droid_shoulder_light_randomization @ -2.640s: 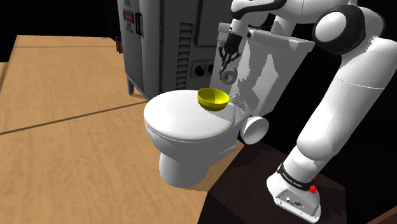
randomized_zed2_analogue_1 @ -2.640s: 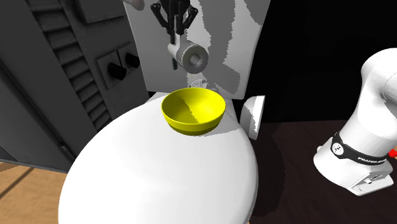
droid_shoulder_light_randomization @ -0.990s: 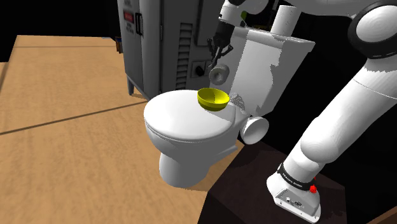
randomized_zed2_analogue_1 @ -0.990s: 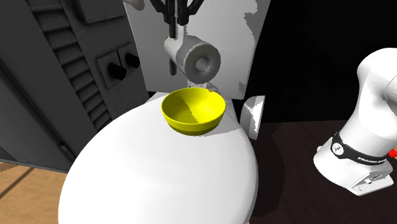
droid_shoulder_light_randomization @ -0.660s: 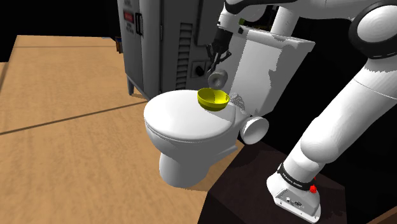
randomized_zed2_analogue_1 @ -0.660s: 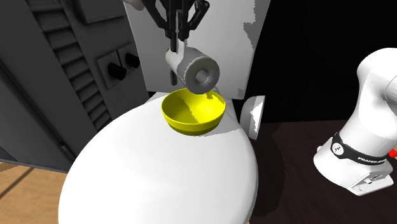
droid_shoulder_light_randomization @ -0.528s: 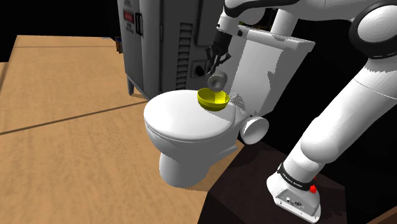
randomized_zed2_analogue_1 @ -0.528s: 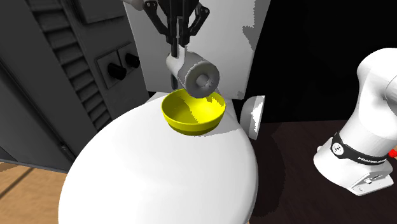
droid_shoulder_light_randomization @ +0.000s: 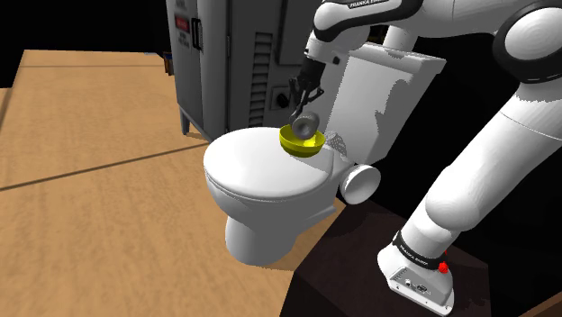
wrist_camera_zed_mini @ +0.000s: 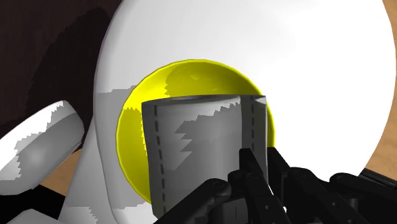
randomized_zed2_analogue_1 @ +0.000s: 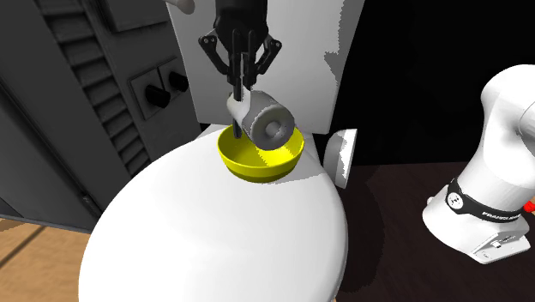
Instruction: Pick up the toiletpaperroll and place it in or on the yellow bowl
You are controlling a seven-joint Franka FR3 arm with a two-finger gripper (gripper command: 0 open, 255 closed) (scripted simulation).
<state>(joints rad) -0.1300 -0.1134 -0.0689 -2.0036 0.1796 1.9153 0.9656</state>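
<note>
Over the yellow bowl [randomized_zed2_analogue_1: 257, 165] on the toilet lid [randomized_zed2_analogue_1: 214, 232], the gripper [randomized_zed2_analogue_1: 242, 91] clamps the grey toilet paper roll [randomized_zed2_analogue_1: 266, 122], which hangs below its fingertips.

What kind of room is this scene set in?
Most likely a bathroom: a white toilet with its lid shut and a tank behind it, and a toilet paper roll in the gripper over a yellow bowl. The grey cabinet beside it looks more like utility gear.
</note>
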